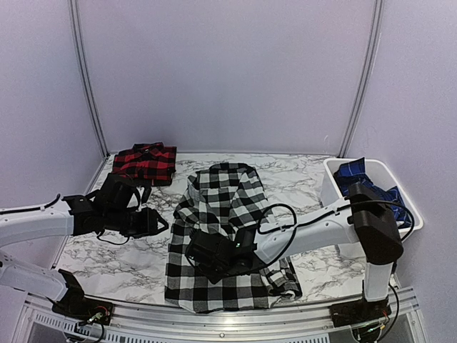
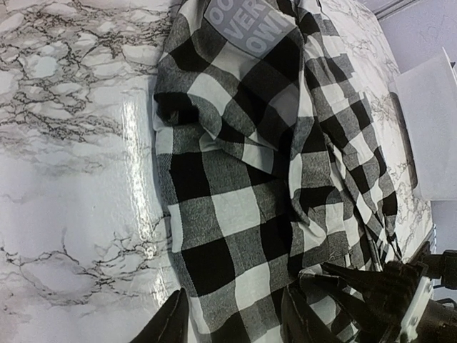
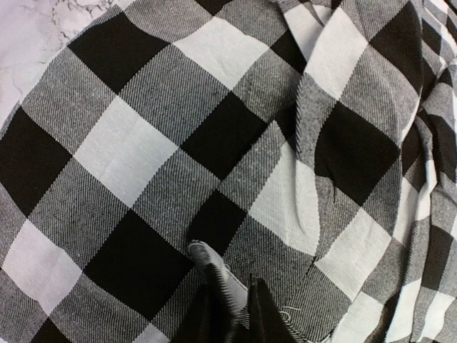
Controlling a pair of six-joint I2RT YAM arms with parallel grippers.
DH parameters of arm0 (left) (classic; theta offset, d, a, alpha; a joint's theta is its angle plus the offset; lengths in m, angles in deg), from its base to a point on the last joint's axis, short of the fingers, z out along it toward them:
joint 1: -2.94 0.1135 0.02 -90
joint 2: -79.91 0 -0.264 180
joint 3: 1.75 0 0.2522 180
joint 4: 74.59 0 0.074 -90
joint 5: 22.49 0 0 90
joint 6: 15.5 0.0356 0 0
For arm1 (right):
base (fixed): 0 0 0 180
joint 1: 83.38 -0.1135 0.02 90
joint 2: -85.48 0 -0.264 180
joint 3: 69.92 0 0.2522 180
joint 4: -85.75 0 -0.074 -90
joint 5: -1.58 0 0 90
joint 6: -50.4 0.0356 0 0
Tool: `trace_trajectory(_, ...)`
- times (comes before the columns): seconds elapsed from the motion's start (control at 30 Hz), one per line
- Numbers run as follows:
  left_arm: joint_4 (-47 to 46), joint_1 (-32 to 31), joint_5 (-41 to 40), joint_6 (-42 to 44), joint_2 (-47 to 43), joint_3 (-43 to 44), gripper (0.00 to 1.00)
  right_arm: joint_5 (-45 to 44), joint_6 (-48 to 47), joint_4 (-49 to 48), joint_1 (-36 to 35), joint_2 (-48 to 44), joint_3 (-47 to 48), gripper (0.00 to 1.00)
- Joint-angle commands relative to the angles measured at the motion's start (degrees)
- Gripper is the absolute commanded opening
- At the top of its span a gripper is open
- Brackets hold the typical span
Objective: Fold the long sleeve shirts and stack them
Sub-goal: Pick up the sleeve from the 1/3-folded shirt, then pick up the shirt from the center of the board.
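right gripper [image 3: 226, 268] reaches low, pinching black-and-white shirt [image 3: 143, 143]; left gripper [image 2: 235, 299] hovers, jaws apart.

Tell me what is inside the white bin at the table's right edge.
Crumpled blue fabric lies inside the white bin. The right arm covers the bin's near part, so whatever else lies there or under the fabric cannot be seen.
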Motion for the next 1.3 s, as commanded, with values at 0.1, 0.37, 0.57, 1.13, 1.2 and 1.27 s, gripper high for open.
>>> trace_trajectory(0.1,2.71,0.17,5.57,-4.79,-3.37,-4.94,0.46,-0.93,0.71,0.27,0.29,-2.11,2.14,0.0)
trace_trajectory(0.37,3.38,-3.59,7.97,-11.99,-6.85,-11.23,0.46,-1.42,-1.28,1.28,4.07,-8.67,3.2,0.0)
trace_trajectory(0.57,4.0,-9.18,8.45,-16.9,-8.6,-13.95,0.46,-2.96,-5.25,0.42,10.23,-13.88,5.52,0.0)
trace_trajectory(1.13,6.19,-22.55,6.39,-24.44,-4.05,-13.16,0.45,-2.82,-17.32,-5.37,23.07,-13.7,21.28,0.0)
trace_trajectory(1.2,6.2,-23.49,6.18,-24.79,-2.66,-12.38,0.4,-2.79,-17.9,-5.27,23.19,-13.26,22.77,0.0)
trace_trajectory(1.27,6.18,-24.21,5.64,-24.97,-1.48,-11.77,0.38,-2.79,-18.34,-4.99,23.14,-12.8,24.19,0.0)
